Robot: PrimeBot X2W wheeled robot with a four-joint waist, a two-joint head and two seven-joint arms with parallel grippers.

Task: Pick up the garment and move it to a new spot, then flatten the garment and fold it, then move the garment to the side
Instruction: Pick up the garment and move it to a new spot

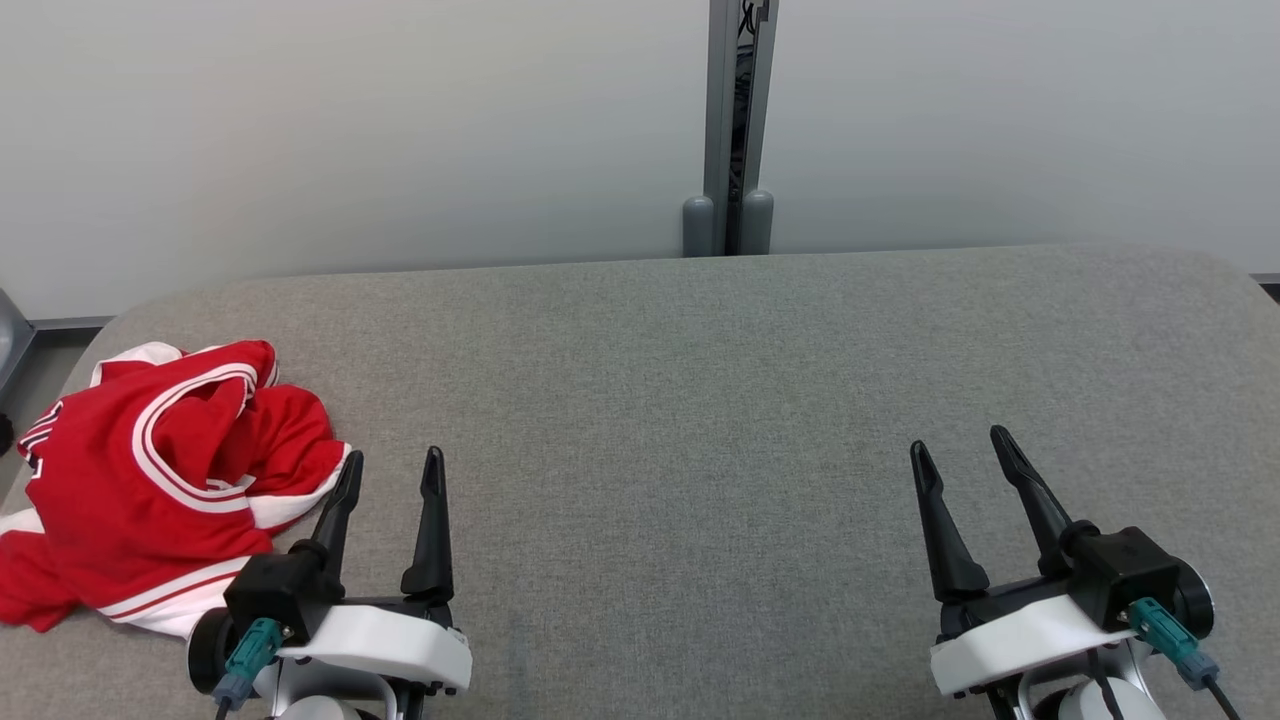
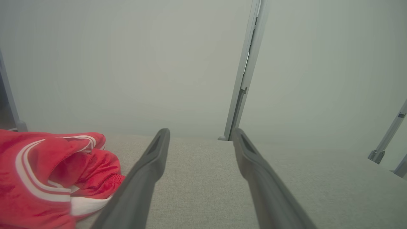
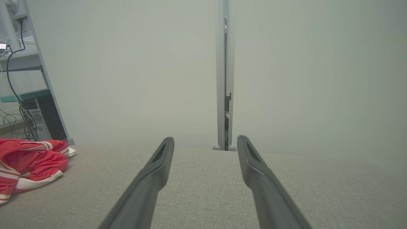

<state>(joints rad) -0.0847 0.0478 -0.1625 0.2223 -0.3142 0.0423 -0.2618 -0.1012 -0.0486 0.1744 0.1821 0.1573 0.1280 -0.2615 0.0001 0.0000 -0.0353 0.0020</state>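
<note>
Left gripper (image 1: pixel 392 455), right gripper (image 1: pixel 958 440): jaws wide apart, empty.

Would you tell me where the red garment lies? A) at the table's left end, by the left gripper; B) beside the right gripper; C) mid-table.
A: the crumpled garment lies at the table's left end, beside the left gripper, whose jaws stand open.

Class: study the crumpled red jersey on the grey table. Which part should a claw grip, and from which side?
Probably the raised, bunched fold at the right edge of the jersey: it stands up off the table, so it can be pinched without scraping the surface. Come from the right and above with the open left claw, which sits beside it.
</note>
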